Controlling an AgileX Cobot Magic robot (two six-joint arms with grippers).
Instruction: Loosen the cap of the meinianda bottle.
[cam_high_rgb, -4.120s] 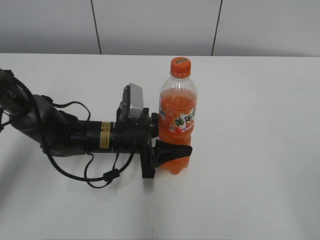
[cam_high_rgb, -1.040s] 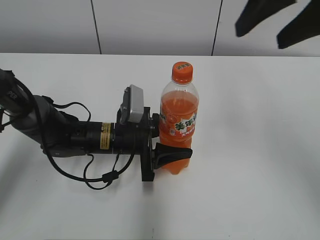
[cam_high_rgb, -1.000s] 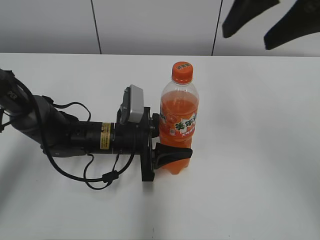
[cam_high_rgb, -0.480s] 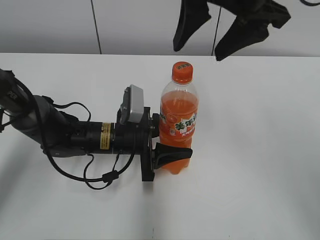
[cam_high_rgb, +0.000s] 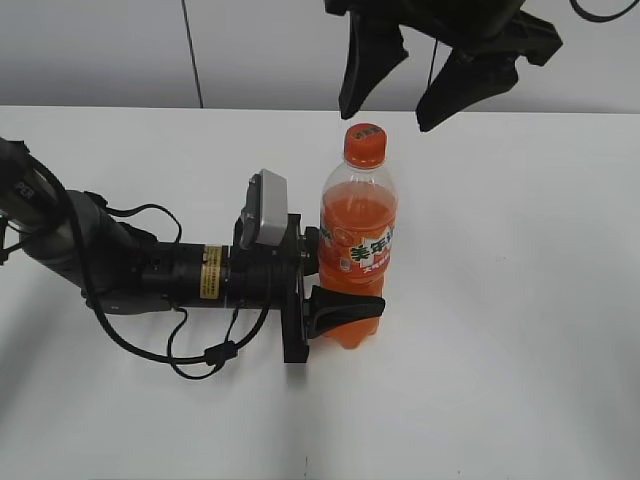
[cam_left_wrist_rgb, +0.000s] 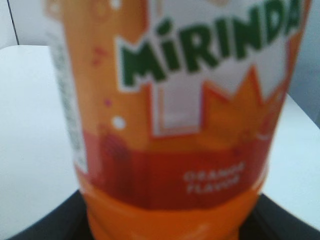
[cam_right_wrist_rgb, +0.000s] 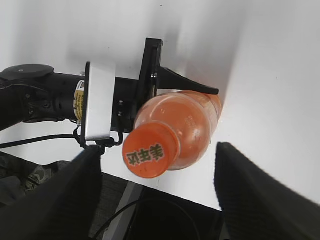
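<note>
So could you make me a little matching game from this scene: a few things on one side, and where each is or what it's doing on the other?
Things:
1. left hand
2. right hand
3. cap
4. bottle

States:
A. open, above the cap
B. upright on the table
C. shut around the bottle's lower body
D. on the bottle's neck, untouched

Pairs: 1-C, 2-A, 3-D, 4-B

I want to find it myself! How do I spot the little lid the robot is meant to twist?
Look at the white table, where one tall bottle of orange drink stands upright, held low down by the left gripper. At its very top sits the cap: small, round and solid orange, right under the open right gripper.
</note>
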